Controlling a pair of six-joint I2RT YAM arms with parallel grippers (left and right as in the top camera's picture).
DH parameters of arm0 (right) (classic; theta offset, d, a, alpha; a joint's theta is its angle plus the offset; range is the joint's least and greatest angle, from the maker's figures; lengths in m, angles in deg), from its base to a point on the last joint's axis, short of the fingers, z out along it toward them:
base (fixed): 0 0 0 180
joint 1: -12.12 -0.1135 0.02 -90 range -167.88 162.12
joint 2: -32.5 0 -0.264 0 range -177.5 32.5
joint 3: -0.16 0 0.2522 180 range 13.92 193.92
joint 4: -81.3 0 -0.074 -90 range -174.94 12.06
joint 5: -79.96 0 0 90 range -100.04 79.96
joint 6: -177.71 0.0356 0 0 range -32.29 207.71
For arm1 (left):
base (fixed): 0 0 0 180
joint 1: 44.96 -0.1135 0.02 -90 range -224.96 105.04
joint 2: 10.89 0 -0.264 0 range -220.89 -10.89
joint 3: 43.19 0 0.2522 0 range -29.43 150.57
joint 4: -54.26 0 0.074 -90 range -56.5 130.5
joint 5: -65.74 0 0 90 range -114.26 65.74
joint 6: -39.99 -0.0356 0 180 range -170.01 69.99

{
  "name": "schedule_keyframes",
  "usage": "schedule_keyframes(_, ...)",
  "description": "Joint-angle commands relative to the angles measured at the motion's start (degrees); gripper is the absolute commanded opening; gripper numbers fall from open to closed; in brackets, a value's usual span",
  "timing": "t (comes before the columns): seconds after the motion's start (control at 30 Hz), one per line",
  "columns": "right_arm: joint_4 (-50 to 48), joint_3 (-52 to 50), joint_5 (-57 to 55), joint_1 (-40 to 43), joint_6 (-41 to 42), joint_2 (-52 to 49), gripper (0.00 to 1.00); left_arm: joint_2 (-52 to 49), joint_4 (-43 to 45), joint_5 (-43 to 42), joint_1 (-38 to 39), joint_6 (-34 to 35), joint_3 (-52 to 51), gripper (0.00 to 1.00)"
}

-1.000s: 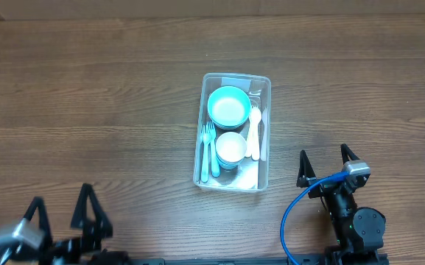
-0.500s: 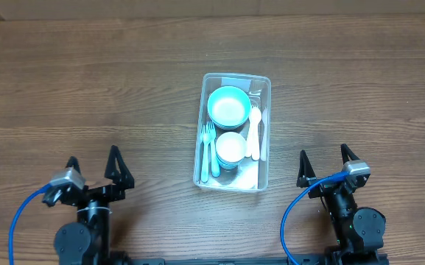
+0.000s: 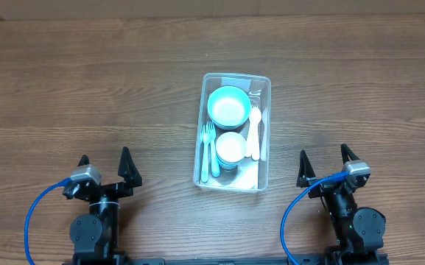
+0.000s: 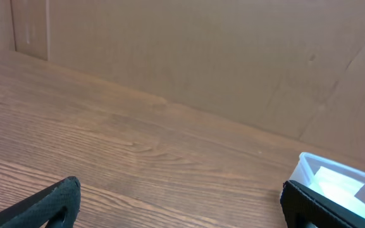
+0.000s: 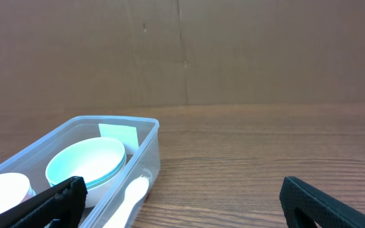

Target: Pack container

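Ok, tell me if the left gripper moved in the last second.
Yes. The left gripper shifted right and forward, closer to the container.

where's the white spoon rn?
Overhead view: the white spoon lies inside the clear container, along its right wall, beside the teal bowl and the white bowl.

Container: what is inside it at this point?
The container holds a teal bowl, a white bowl, teal forks along one side and a white spoon along the other. Anything beneath the bowls is covered.
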Motion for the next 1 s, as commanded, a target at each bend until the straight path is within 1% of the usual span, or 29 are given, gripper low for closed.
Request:
schedule_keyframes(0.0, -0.20, -0.59, -0.50, 0.15, -0.17, 0.57, 1.00, 0.68, 0.61, -0.11, -0.31, -5.84, -1.11, 1.00)
schedule_keyframes(0.07, -0.20, -0.59, -0.50, 0.15, -0.17, 0.57, 1.00, 0.68, 0.66, -0.17, -0.31, -8.85, -1.11, 1.00)
schedule_keyframes(0.1, -0.17, -0.59, -0.50, 0.15, -0.17, 0.57, 1.00, 0.68, 0.68, -0.44, -0.31, -12.70, -1.11, 1.00)
schedule_keyframes(0.23, -0.20, -0.59, -0.50, 0.15, -0.17, 0.57, 1.00, 0.68, 0.68, -2.73, -0.31, -22.05, -1.11, 1.00)
schedule_keyframes(0.53, -0.20, -0.59, -0.50, 0.15, -0.17, 0.57, 1.00, 0.68, 0.44, -3.72, -0.31, -23.80, -1.16, 1.00)
schedule_keyframes(0.63, -0.17, -0.59, -0.50, 0.15, -0.17, 0.57, 1.00, 0.68, -0.90, -3.72, -0.31, -23.76, -1.16, 1.00)
schedule_keyframes(0.73, -0.20, -0.59, -0.50, 0.15, -0.17, 0.57, 1.00, 0.66, -5.22, -3.72, -0.31, -23.78, -1.16, 1.00)
schedule_keyframes(0.97, -0.20, -0.59, -0.50, 0.15, -0.17, 0.57, 1.00, 0.61, -5.01, -3.72, -0.31, -23.78, -1.16, 1.00)
